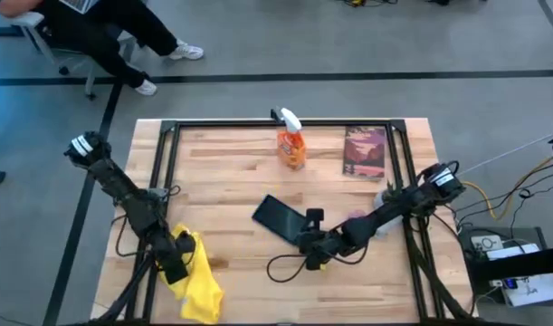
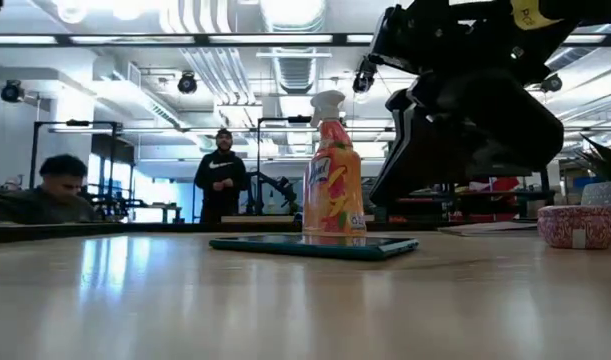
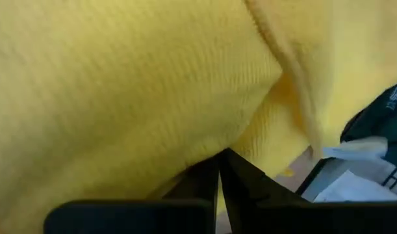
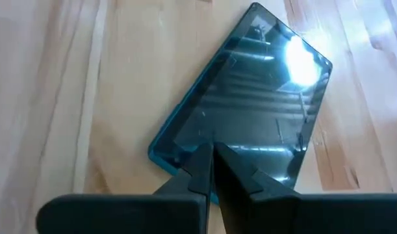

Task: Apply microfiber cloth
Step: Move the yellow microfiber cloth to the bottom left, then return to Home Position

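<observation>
Yellow fabric, the microfiber cloth [image 1: 197, 276], hangs bunched at the near left corner of the tabletop [image 1: 231, 172], partly draped over the edge, and the left gripper [image 3: 219, 170] has its fingers pinched closed on a fold of it. The right gripper [image 4: 211, 164] waits just above the near corner of the black tablet [image 4: 247, 110], fingers pressed together on nothing.

Judging from this, the grasp takes only a thin fold, so a quick lift could let the cloth slip free and drop off the tabletop. The trailing part could also snag on the frame at that corner. A sweep toward the tablet meets the right arm and a loose cable [image 1: 285, 264] lying beside it.

Bare wood lies open between cloth and tablet; the spray bottle [image 1: 291, 140] and book [image 1: 365, 151] stand well apart at the far side
</observation>
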Robot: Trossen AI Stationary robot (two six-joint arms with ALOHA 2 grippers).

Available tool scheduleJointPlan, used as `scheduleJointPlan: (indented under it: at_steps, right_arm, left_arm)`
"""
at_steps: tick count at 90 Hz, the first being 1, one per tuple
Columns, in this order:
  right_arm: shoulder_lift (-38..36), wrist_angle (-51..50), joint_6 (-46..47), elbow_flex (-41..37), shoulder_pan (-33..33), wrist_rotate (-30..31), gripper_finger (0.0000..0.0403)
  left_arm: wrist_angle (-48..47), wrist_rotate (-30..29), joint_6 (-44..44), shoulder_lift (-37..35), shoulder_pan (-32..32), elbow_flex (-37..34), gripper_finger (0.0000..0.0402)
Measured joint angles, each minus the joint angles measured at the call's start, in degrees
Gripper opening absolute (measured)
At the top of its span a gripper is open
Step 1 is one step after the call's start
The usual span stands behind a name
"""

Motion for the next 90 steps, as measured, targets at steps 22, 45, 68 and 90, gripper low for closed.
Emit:
scheduleJointPlan:
  at_steps: [22,45,68,90]
  right_arm:
    - [0.0,0.4,-0.4,0.0,-0.5,0.0,0.0]
    - [0.0,2.2,-0.9,0.0,-1.0,0.0,0.0]
    - [0.0,3.3,-1.9,0.1,-1.1,0.0,0.0]
    - [-0.9,5.9,-3.5,0.0,-1.2,0.0,0.0]
  left_arm:
    - [-0.3,-5.6,7.1,-1.3,0.2,9.1,0.0]
    - [-6.9,-22.2,21.9,1.3,0.2,19.0,0.0]
    - [-5.1,-26.8,31.4,8.9,0.4,23.3,0.0]
    - [-2.9,-38.0,43.4,17.2,0.8,27.6,0.0]
